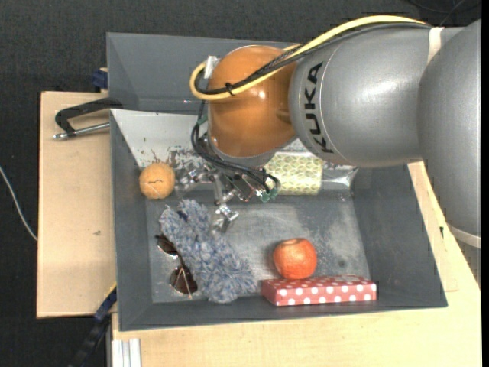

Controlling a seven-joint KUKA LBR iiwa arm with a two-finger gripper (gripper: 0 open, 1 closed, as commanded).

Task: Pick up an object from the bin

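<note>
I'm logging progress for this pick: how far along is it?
Done: the gripper is down inside the bin, over the upper edge of the blue-grey fuzzy cloth. In hand: nothing visibly held. Left: grasping and lifting; the orange ball and red apple lie untouched.

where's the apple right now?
Camera view: the red apple lies lower right of centre on the bin floor, just above the red polka-dot box, right of the fuzzy blue-grey cloth.

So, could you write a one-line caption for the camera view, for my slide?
The end effector hangs over a blue-grey fuzzy cloth, between an orange ball and a red apple.
</note>
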